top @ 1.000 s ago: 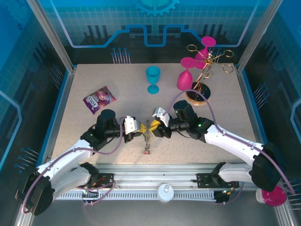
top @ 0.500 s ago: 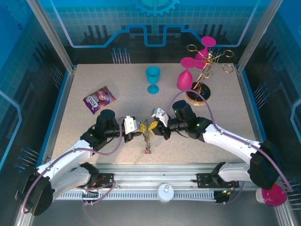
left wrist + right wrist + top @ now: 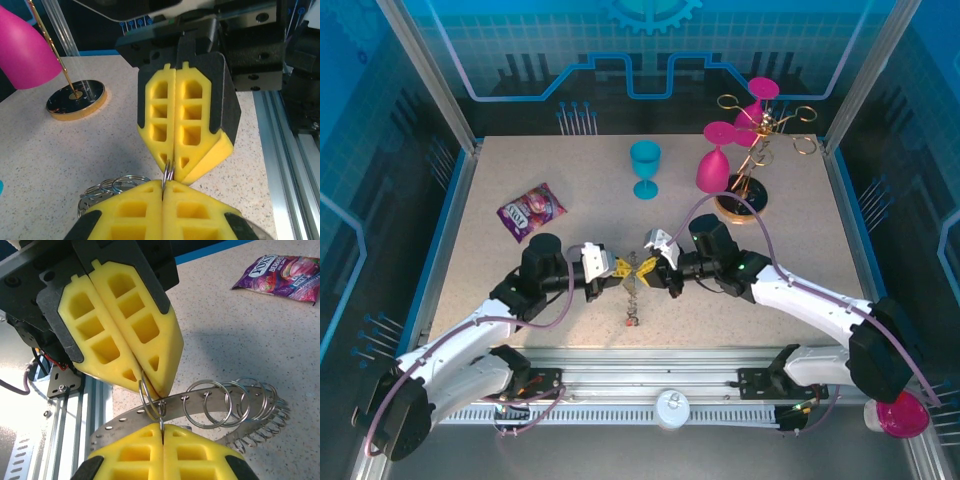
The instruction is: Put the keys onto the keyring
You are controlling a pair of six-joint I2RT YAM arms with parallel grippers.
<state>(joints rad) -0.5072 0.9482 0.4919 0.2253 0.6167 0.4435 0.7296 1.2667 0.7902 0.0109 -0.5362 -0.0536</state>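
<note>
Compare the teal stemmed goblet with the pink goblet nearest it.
The teal stemmed goblet stands upright on the speckled table; the pink stemmed goblet hangs foot-up from the golden wire rack. The pink goblet looks bigger than the teal one. Both have a round foot.

Bright, even overhead light falls on the table (image 3: 800, 230), leaving soft, short shadows. From the right wrist, the rail (image 3: 20, 440) at lower left is washed out by glare, the keyring (image 3: 122, 416) glints, and the snack packet (image 3: 280, 277) looks slightly soft.
</note>
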